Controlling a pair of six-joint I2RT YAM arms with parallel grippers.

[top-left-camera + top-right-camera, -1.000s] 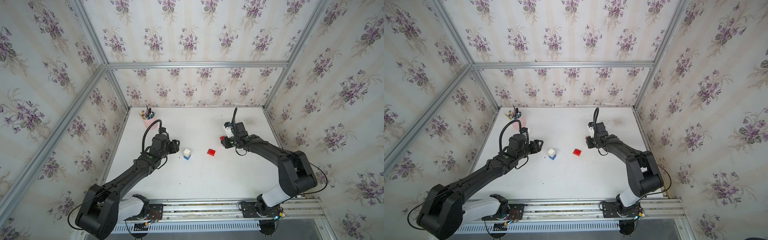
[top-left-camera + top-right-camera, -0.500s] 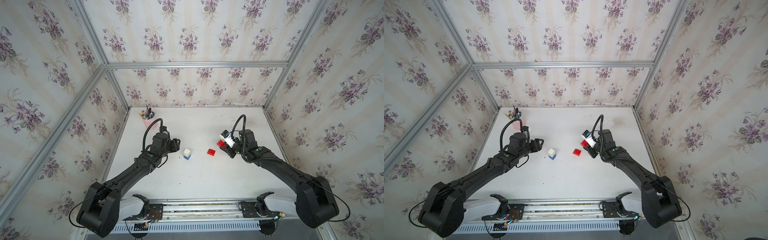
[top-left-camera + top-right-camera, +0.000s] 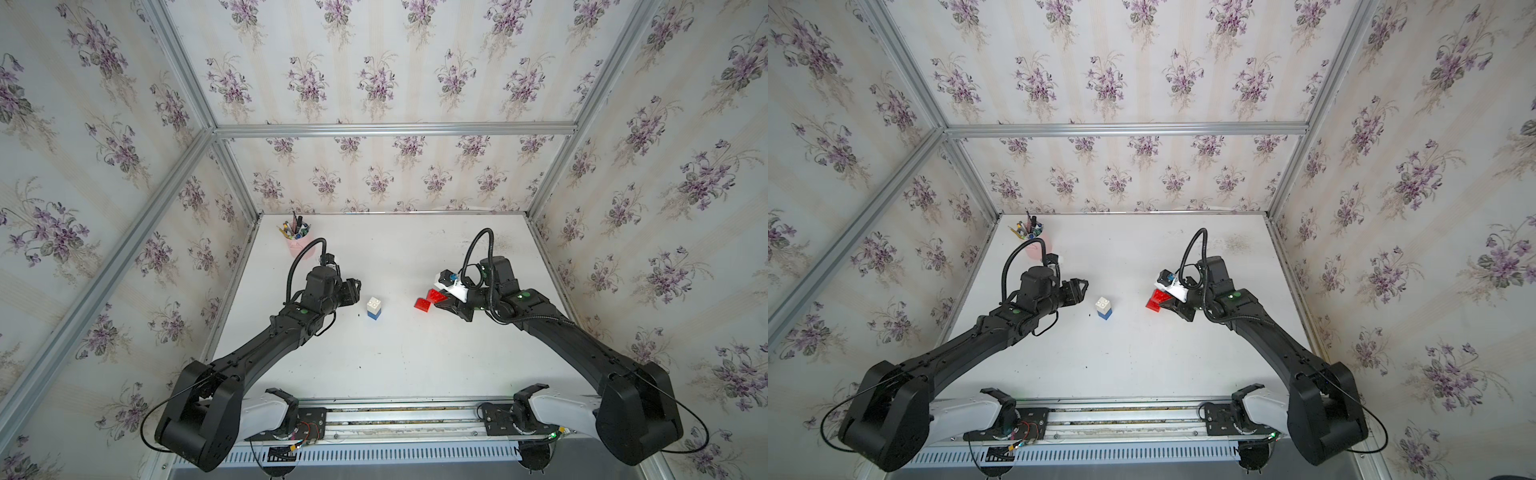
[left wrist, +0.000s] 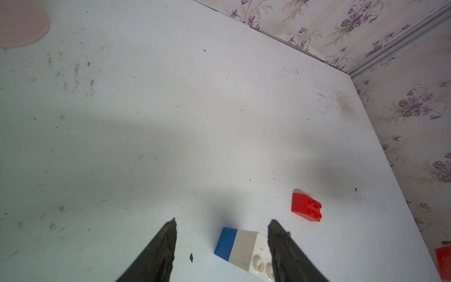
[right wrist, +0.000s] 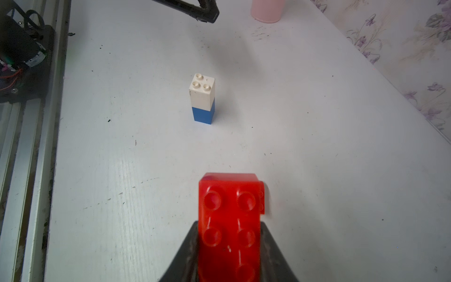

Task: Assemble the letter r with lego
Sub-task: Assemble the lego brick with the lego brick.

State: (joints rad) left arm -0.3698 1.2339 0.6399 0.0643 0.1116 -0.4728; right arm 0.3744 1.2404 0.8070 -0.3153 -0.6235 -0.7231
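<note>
**Right pincer holds a red brick, little tower stands on the table**

The big white table (image 3: 395,357) fills the middle of both top views. Two long black arms reach in from the bottom corners, the left arm (image 3: 266,345) and the right arm (image 3: 573,340). A pink cup full of pens (image 3: 298,245) stands at the upper left of the table.

The left pincer (image 3: 356,286) is released and holds nothing. It is near the left side of the tower and not touching it. The right pincer (image 5: 229,225) is clenched on the long red plastic brick with round studs (image 5: 229,207), right of the middle.

In the middle, the white studded plastic brick (image 3: 374,304) sits on the blue plastic brick (image 3: 373,316), standing upright. The short red plastic brick with one curved side (image 3: 422,304) lies on the table between the tower and the right pincer.
</note>
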